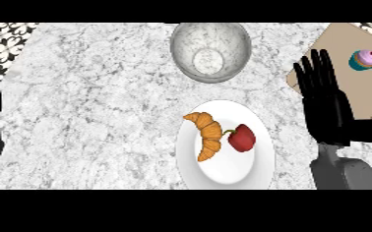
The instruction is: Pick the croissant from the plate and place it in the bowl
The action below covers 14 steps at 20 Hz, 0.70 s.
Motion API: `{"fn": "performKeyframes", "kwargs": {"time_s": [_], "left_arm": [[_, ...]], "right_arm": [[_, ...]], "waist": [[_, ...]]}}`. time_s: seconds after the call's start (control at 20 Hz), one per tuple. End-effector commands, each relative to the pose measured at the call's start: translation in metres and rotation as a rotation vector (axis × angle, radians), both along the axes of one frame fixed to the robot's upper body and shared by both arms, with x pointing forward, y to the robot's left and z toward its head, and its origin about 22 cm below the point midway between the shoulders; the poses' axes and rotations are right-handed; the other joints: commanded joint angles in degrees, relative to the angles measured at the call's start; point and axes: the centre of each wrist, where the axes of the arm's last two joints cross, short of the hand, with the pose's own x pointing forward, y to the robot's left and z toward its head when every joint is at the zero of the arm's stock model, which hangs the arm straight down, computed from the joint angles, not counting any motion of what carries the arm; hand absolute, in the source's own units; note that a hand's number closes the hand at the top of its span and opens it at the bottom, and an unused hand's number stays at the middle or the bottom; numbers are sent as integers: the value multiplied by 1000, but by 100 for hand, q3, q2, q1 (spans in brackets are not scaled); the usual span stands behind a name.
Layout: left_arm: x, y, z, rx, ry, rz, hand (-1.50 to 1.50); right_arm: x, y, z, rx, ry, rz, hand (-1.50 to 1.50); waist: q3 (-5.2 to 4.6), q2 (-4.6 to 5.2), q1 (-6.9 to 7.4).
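A golden croissant (206, 135) lies on the left part of a white plate (232, 174), curved, with a red bell pepper (242, 137) beside it on the right. A grey speckled bowl (210, 51) stands at the counter's far side, above the plate, with nothing in it. My right hand (325, 101) is open, fingers straight and pointing away, to the right of the plate and apart from it. The left hand does not show, apart from a dark sliver at the left edge.
A tan cutting board (328, 44) lies at the far right, partly behind my right hand, with a small pink and teal thing (362, 59) on it. Patterned tiles (15, 37) show at the far left corner.
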Motion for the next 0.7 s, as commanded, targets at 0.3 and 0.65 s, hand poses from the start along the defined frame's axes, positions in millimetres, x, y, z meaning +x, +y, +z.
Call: {"fn": "performKeyframes", "kwargs": {"time_s": [0.3,0.65], "left_arm": [[-15,-94,-63,-133,316,-468,0],[-36,-156,-72,-212,430,-686,0]], "right_arm": [[-7,-18,-5,-711,-39,-41,150],[-14,110,-56,-624,-26,-10,-150]], "waist": [[-268,-2,-592],[-48,-91,-132]]}}
